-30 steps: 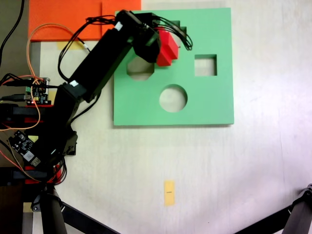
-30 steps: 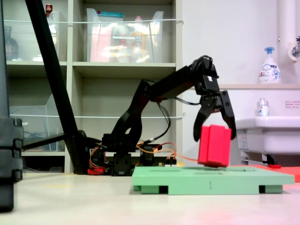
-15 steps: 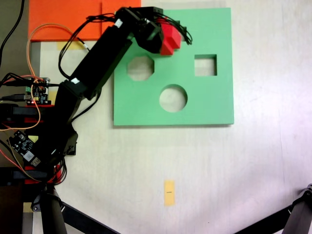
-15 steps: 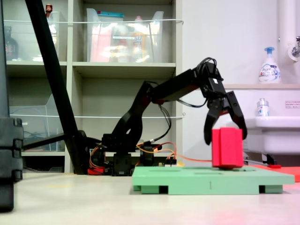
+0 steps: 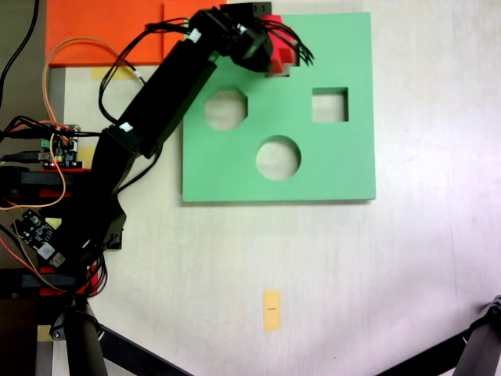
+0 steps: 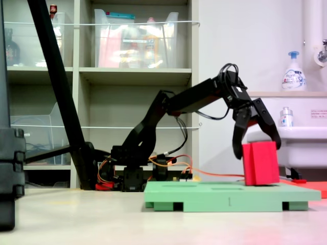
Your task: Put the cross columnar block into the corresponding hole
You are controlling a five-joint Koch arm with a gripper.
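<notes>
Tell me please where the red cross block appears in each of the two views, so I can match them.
First exterior view: the red cross block is near the top edge, just right of centre, partly hidden under the end effector.
Second exterior view: it stands at the right, low in the picture, held in the end effector, its base at the board's top.
Shared landmark: the green foam board.

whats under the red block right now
The green foam board. In the second exterior view the red block, gripper around it, meets the board's top. In the first exterior view arm and block cover most of that spot, so only part of the cross hole is visible.
</notes>
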